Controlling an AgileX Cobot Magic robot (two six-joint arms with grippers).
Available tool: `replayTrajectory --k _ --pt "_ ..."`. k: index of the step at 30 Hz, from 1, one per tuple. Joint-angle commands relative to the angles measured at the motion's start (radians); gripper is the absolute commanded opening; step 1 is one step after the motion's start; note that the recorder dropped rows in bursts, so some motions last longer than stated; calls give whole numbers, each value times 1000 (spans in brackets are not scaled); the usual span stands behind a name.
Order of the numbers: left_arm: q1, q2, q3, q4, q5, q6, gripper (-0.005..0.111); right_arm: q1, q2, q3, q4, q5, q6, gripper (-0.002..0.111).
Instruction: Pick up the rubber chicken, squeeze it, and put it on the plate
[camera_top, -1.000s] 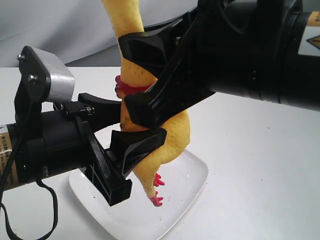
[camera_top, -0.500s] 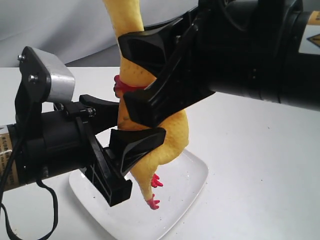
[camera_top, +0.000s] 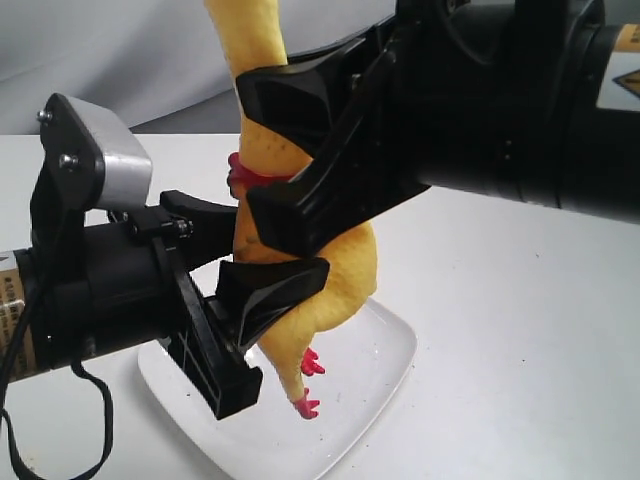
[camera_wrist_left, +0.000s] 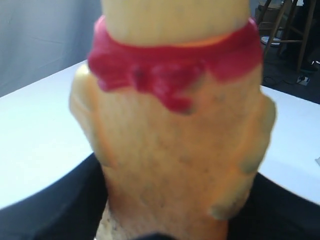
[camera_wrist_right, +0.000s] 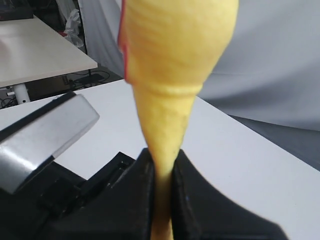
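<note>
The rubber chicken (camera_top: 352, 270) hangs upright above the white plate (camera_top: 385, 350), its red feet (camera_top: 308, 403) just over the plate and its head out of view above. My right gripper (camera_top: 250, 140) is shut on its neck at the red neck band (camera_top: 250, 172). In the right wrist view the neck (camera_wrist_right: 175, 50) is pinched flat between the black fingers (camera_wrist_right: 130, 200). My left gripper (camera_top: 280, 240) is shut on the body below the band. The yellow body (camera_wrist_left: 180, 165) fills the left wrist view, with dark fingers on both sides.
The plate rests on a white tabletop (camera_top: 520, 330) that stretches off to the right. A grey backdrop (camera_top: 120, 50) hangs behind. The left arm's silver camera housing (camera_top: 110, 160) sits close beside the chicken.
The chicken's feet have dropped slightly toward the plate and shifted a little left. Both grippers hold nearly the same pose.
</note>
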Motion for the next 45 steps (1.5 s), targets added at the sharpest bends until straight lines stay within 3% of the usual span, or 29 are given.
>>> replayTrajectory --k 1,3,6,10,12,14,18,23,29,45 --pt "-2 0 7 114 -18 -52 89 1 -3 -1 0 -31 2 0" --pt "-2 -14 7 114 -3 -134 99 1 -3 -1 -12 -31 -2 0" --pt "-2 -107 7 122 44 -167 95 1 -5 -1 -104 -24 -6 0" --pt "-2 -371 7 122 92 -229 85 -1 -5 -6 -314 56 -6 0" --pt "-2 -503 7 122 143 -242 67 -1 -5 -6 -414 77 -6 0" --pt "-2 -617 7 122 201 -242 39 -1 2 -6 -506 91 -9 0" --pt "-2 -710 7 122 226 -242 1 -1 48 -6 -601 144 -9 0" --pt "-2 -756 7 125 257 -239 1 -1 147 -6 -610 197 -49 0" --pt "-2 -758 8 125 369 -239 1 1 298 -6 -608 123 -56 0" --pt "-2 -758 8 123 430 -195 1 1 641 -6 -331 -86 -56 0"
